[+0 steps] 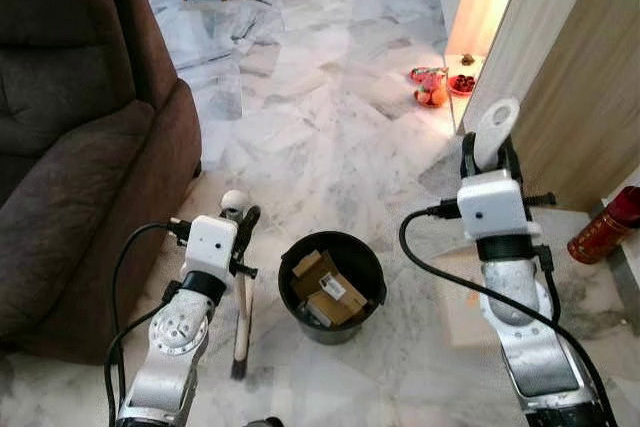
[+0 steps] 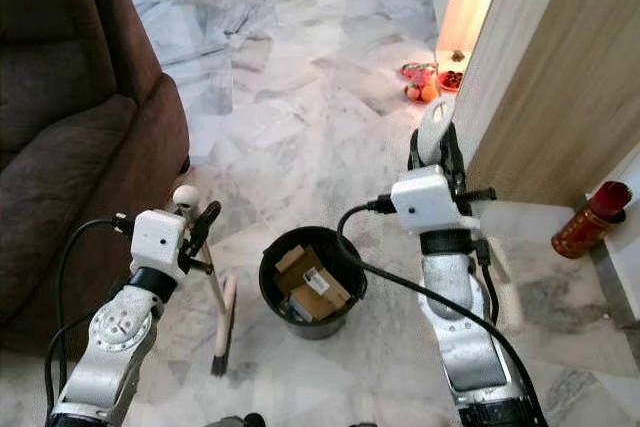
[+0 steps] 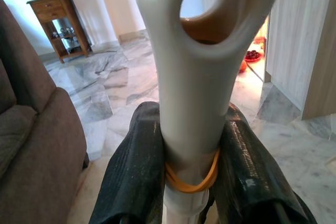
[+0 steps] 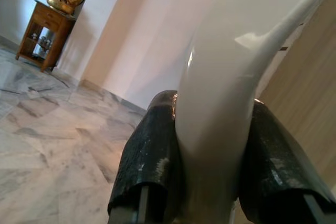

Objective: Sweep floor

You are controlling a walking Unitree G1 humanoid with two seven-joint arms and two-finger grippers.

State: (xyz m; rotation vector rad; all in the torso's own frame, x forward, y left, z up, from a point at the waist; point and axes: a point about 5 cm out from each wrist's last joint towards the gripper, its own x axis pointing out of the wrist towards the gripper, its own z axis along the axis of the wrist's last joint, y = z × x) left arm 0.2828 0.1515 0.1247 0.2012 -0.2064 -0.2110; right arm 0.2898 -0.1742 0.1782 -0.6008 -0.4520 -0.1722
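Both grippers loaded, bin in the middle

My left gripper has its fingers clamped on the brush handle, bristles down on the marble floor beside the brown sofa; my right gripper is squeezed around the white dustpan handle, and the black bin of cardboard scraps sits between my arms

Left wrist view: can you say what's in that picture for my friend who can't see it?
Two black fingers of the left gripper squeeze a pale grey handle with a round hole near its end and a yellow rubber band around it. Behind are a marble floor, a brown sofa and a small wooden table.
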